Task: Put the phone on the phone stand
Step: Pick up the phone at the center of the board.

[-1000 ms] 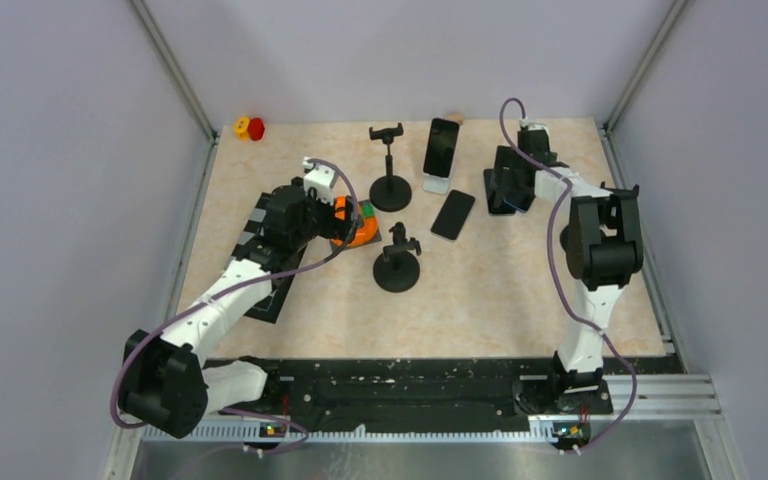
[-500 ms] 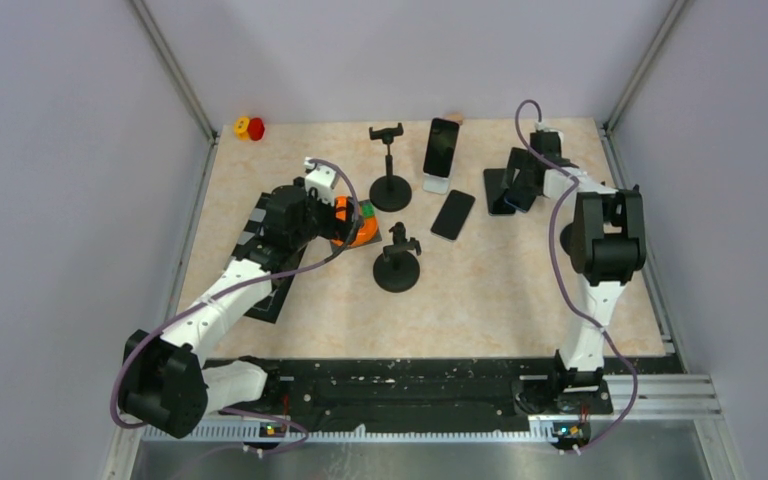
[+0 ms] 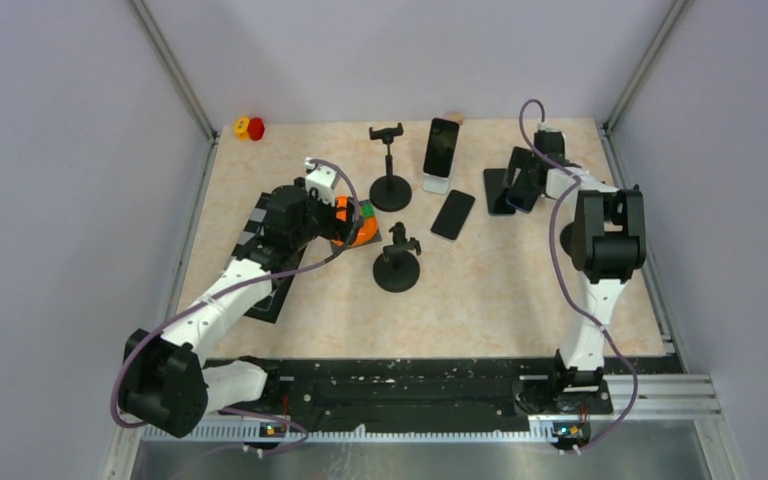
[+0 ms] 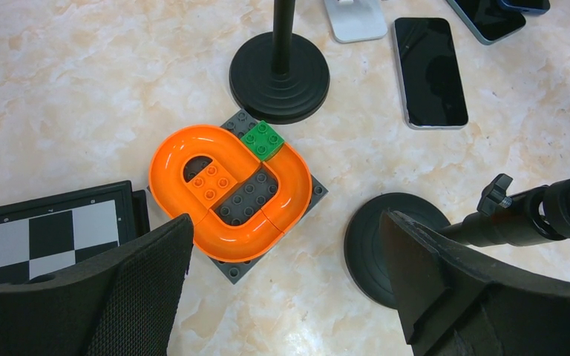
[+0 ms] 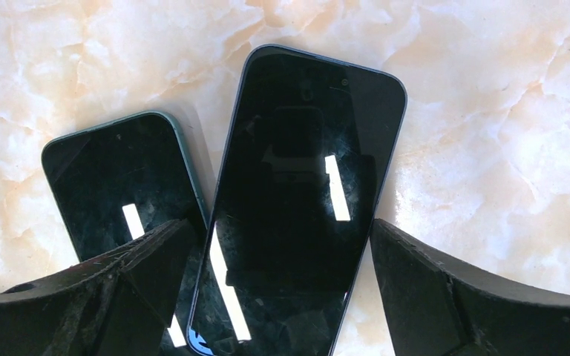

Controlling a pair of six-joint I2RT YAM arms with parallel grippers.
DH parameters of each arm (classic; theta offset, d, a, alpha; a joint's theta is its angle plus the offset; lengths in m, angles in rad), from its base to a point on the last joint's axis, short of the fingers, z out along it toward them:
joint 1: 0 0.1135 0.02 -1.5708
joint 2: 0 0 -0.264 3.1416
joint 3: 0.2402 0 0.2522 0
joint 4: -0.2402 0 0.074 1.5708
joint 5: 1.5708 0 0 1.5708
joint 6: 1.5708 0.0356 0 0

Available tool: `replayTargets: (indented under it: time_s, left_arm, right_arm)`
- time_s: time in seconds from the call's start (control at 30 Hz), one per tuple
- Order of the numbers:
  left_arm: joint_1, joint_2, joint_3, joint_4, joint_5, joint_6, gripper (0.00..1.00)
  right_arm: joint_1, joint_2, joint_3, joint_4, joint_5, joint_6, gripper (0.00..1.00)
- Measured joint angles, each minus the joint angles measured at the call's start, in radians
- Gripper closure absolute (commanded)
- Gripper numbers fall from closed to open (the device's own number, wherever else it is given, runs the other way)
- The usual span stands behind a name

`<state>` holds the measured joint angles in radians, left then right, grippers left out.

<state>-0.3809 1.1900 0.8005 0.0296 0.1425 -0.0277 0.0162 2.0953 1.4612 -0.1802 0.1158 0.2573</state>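
Two dark phones lie at the back right, one phone [image 5: 304, 200] overlapping the edge of the other phone [image 5: 119, 170]. My right gripper [image 5: 282, 297] is open, low over them, its jaws on either side of the upper phone; in the top view it is at the back right [image 3: 517, 190]. A third phone [image 3: 453, 214] lies flat mid-table. A fourth phone [image 3: 441, 147] leans on a white stand [image 3: 438, 184]. A tall black stand [image 3: 390, 165] and a short black stand [image 3: 398, 262] hold nothing. My left gripper [image 4: 286, 289] is open and empty.
An orange track toy [image 4: 226, 193] on a grey baseplate sits under my left gripper, beside the short stand's base [image 4: 378, 245]. A checkerboard [image 4: 44, 237] lies at the left. A red and yellow object [image 3: 250, 127] sits in the back left corner.
My right gripper has shifted slightly to the right over the two phones. The left arm has not moved.
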Motion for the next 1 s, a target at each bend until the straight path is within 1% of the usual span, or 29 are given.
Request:
replayTargets:
  time_s: [0.23,0.47,0.6,0.83,1.0]
  left_arm:
    - [0.0,0.006,0.0,0.0,0.002,0.0,0.01]
    - [0.0,0.014,0.0,0.0,0.008,0.0,0.01]
    - [0.0,0.016,0.0,0.0,0.011,0.0,0.01]
    - [0.0,0.018,0.0,0.0,0.011,0.0,0.01]
    - [0.0,0.018,0.0,0.0,0.02,0.0,0.01]
  right_arm:
    - [-0.007,0.003,-0.005,0.019,-0.038,-0.003,0.26]
    - [-0.053,0.003,-0.01,0.032,-0.136,-0.02,0.46]
    - [-0.071,0.0,-0.015,0.035,-0.193,-0.032,0.54]
    - [-0.076,-0.015,-0.035,0.033,-0.216,-0.077,0.6]
    - [-0.076,-0.04,-0.058,0.0,-0.206,-0.128,0.62]
